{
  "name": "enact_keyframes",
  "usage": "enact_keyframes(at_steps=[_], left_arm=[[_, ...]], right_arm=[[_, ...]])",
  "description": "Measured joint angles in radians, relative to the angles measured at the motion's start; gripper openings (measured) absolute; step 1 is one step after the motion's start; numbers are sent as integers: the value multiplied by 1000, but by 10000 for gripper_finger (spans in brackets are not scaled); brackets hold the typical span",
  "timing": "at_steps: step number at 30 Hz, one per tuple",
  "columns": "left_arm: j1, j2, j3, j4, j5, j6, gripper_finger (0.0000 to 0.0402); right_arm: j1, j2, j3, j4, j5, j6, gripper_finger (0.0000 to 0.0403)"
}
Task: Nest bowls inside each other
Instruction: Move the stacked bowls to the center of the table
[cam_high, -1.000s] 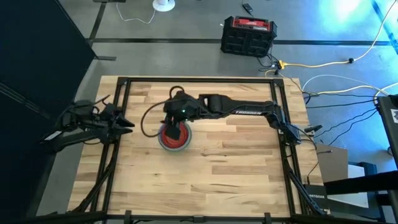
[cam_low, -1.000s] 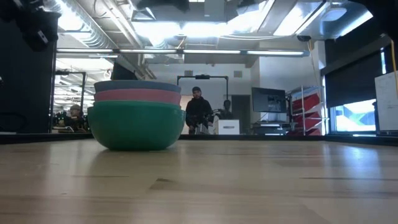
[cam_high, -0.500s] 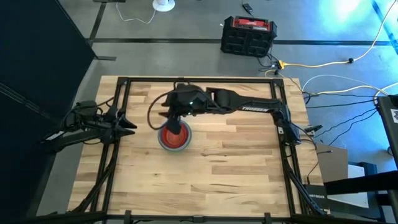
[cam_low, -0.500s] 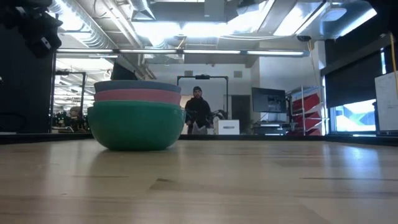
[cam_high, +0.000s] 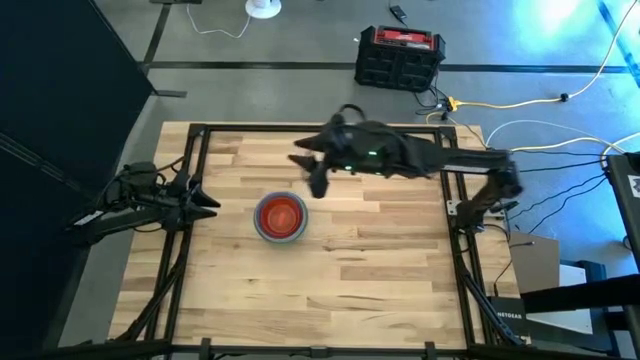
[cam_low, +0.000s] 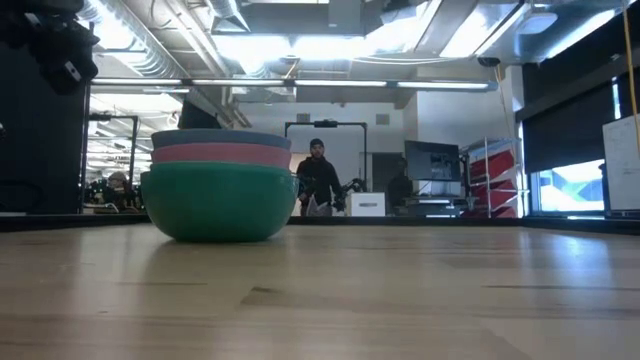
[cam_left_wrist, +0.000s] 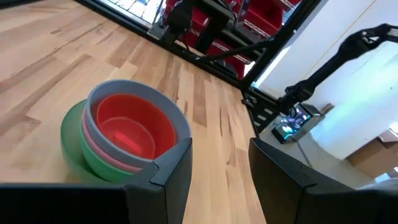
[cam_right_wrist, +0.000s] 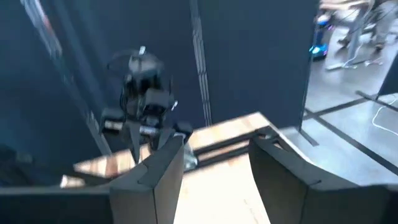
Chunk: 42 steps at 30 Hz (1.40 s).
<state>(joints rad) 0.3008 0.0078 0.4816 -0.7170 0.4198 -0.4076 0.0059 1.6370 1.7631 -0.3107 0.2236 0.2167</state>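
Observation:
The bowls stand nested in one stack on the table left of centre. A bright green bowl rests on the wood, holding a pink one and a light blue one, with an orange-red bowl innermost. My right gripper hangs open high above the table, beyond the stack toward the far edge, pointing roughly level toward the left. My left gripper waits open at the table's left edge, facing the stack. Nothing is between either gripper's fingers.
The black frame rails run along the table's left, far and right sides. The right arm stretches above the far half of the table. Bare wood lies between the stack and the near edge. People stand in the room behind.
My right gripper has risen from well above the stack and drawn back toward the table's far and right edges. It has tipped from slanting down to nearly level. The stack of bowls has kept its place.

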Motion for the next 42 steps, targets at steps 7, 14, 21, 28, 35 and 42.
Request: enact_keyframes(at_steps=[7, 14, 21, 28, 35, 42], left_arm=[[0, 0, -67, 86, -31, -62, 141], [0, 0, -140, 181, -66, -131, 141], [0, 1, -223, 217, -166, -213, 141], [0, 5, -276, 166, -296, -340, 141], [-10, 40, -301, 106, -305, -549, 137], [-26, 97, -307, 64, -300, -708, 130]], right_arm=[[0, -200, -273, 139, 42, 54, 115], [0, -380, -512, 241, 77, 95, 58], [0, -522, -678, 302, 88, 124, 6], [0, -577, -695, 229, 79, 146, 2], [0, -607, -695, 212, 70, 131, 1], [0, -633, -695, 191, 68, 113, 0]])
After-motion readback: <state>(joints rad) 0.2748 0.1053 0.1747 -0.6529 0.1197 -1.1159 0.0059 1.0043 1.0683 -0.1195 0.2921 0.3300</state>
